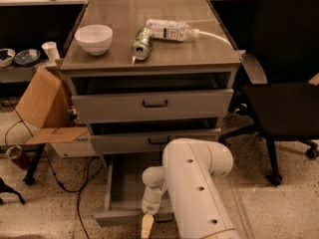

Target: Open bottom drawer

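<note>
The bottom drawer (125, 184) stood well out beneath the middle drawer (124, 143), its plain grey inside showing and its front panel low in the view. The gripper (146, 226) hung at that front panel, just past its top edge, at the end of the white arm (197, 193) that covered the drawer's right part. Whether the gripper was open or closed could not be told, and the handle was hidden. The middle drawer and the top drawer (109, 107) each stood slightly out. On the cabinet surface (199, 54) sat a white bowl (93, 38), a can (142, 43) on its side and a plastic bottle (167, 30) lying flat. A cardboard box (42, 103) stood to the left, a black chair (289, 93) to the right.
</note>
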